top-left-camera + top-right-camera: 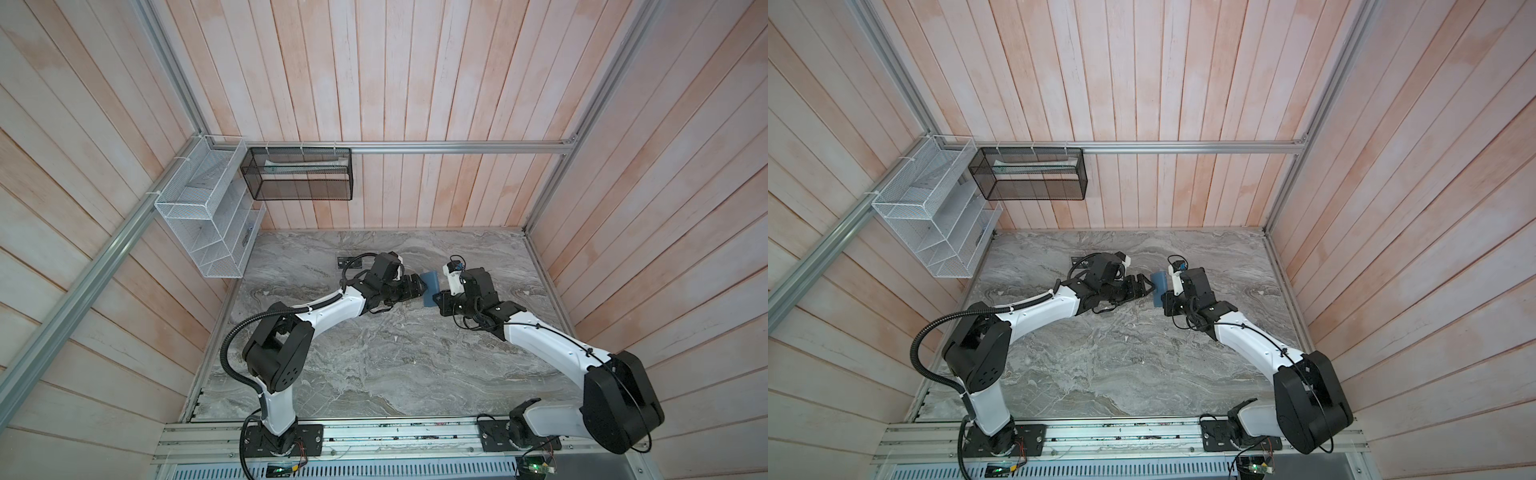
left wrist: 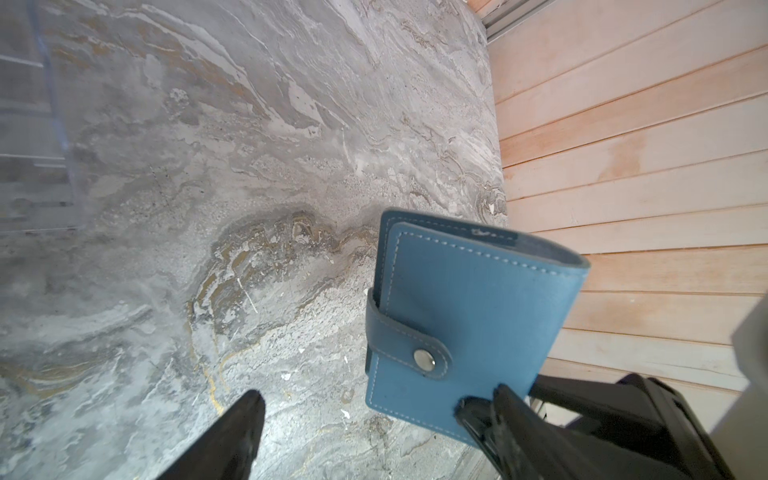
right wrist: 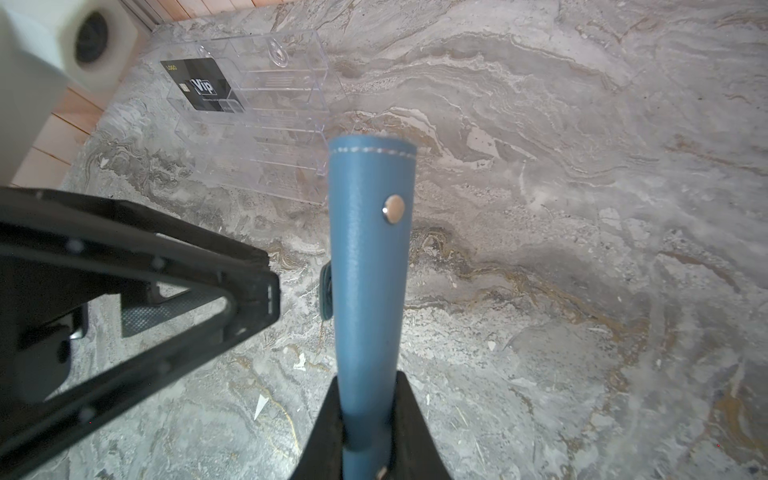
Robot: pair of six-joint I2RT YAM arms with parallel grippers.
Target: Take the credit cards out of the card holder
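As my right gripper (image 3: 365, 399) clamps the slate-blue card holder (image 1: 430, 286) by its 6 o'clock end, I see the holder lifted off the marble table (image 1: 374, 374), about 1 o'clock from the table's middle in both top views. Its snap tab (image 2: 415, 353) is fastened. My left gripper (image 1: 420, 289) sits at its 9 o'clock, jaws apart. One finger (image 2: 507, 415) overlaps a corner; contact I cannot tell. At 10 o'clock lies a clear acrylic rack (image 3: 266, 104) holding a black Vip card (image 3: 201, 85).

Card holder (image 2: 469, 316): slate-blue, snapped shut, edge-up, pinched in right claw (image 3: 368, 401).
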